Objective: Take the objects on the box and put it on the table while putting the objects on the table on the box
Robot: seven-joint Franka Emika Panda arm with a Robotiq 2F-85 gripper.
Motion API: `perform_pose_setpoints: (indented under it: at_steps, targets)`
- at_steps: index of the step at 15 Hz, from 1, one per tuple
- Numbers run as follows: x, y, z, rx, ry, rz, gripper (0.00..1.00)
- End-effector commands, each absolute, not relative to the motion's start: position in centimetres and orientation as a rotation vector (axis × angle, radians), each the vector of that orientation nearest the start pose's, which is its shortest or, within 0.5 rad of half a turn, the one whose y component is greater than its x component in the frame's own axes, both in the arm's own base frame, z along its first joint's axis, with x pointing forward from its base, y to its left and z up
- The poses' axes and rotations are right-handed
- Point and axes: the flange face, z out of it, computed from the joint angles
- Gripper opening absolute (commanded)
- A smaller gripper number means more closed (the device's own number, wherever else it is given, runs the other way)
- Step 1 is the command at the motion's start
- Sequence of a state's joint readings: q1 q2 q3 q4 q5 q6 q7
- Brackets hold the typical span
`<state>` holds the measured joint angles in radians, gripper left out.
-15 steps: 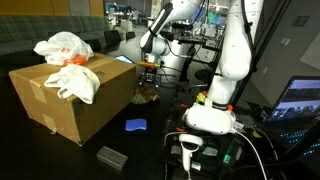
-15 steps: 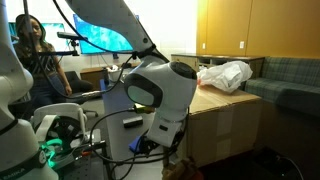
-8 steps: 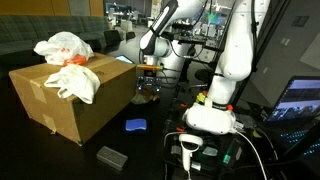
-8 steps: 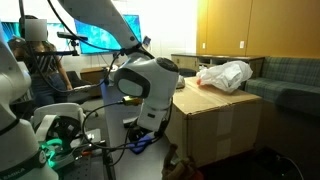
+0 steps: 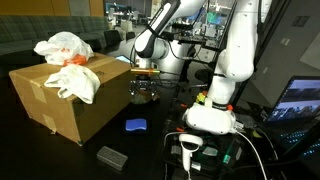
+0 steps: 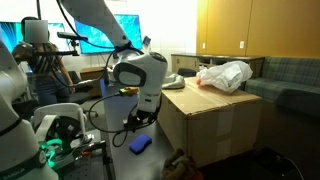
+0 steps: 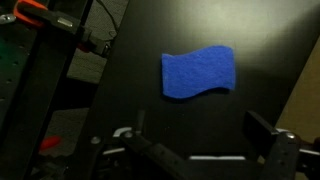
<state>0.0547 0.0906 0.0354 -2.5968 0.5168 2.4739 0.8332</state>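
Box [image 5: 55, 100] near blue sponge [image 5: 135, 125]

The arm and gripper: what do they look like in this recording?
The arm is glossy white, built of rounded, bulbous links with darker seams at the joints. Black cables loop beside its wrist in an exterior view. The gripper is dark, with blocky fingers.

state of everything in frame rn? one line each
blue sponge: flat on the table, not gripped
gripper: open, empty, above the sponge
cardboard box: closed, plastic bags on top
plastic bags: crumpled, lying on the box
grey block: flat on the table
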Motion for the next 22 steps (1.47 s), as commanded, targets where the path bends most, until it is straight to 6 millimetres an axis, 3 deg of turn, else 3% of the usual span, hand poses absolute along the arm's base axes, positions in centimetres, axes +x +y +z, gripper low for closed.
perform_pose_setpoints:
  at_steps: [1,6,10,16,22]
  targets:
    - [41.7,6.8,20.8,-2.447,1.661,0.428,1.0]
    - [41.4,9.7,18.7,-2.37,1.809,0.361,1.0]
    - [41.3,11.0,16.4,-2.273,1.993,0.271,1.0]
    - [40.8,11.1,14.3,-2.236,2.203,0.124,1.0]
    - [43.1,10.4,15.0,-2.359,2.385,-0.106,1.0]
